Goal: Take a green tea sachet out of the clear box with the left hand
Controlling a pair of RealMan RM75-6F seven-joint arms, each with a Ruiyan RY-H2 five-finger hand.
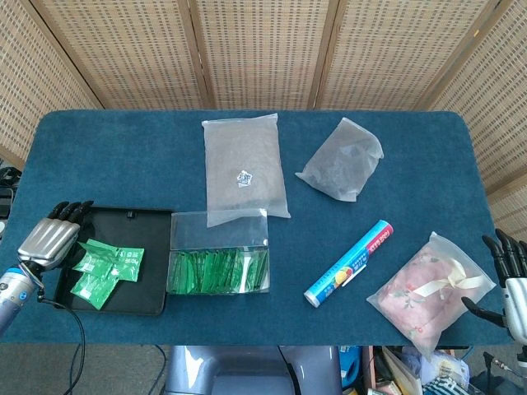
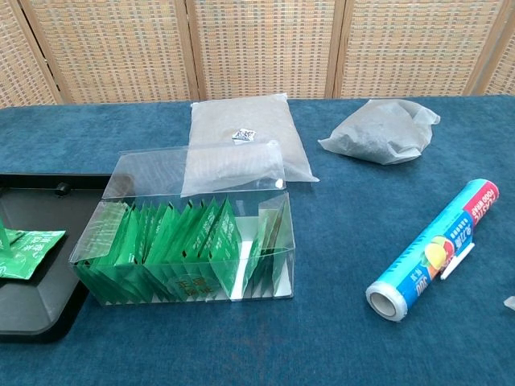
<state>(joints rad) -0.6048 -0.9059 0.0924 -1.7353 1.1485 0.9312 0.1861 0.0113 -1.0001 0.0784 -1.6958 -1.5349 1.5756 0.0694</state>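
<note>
Green sachets [image 1: 107, 265] are lying in the black tray [image 1: 153, 303], at nine o'clock of the clear box [image 1: 219, 263], so the task is looking finished. The left hand [image 1: 49, 239] is hovering at the tray's nine-o'clock edge, fingers loosely extended, holding nothing. The right hand [image 1: 512, 284] is idling open off the counter's [image 1: 107, 156] four-o'clock corner.

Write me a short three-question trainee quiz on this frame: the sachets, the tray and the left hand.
1. True or false: the clear box still holds green tea sachets.
2. Where do the loose sachets lie? A) black tray B) blue table C) on the flat clear bag
3. Fill in: the left hand is at the tray's ___ edge in the head view.

Key: 1 true; 2 A; 3 left.
</note>
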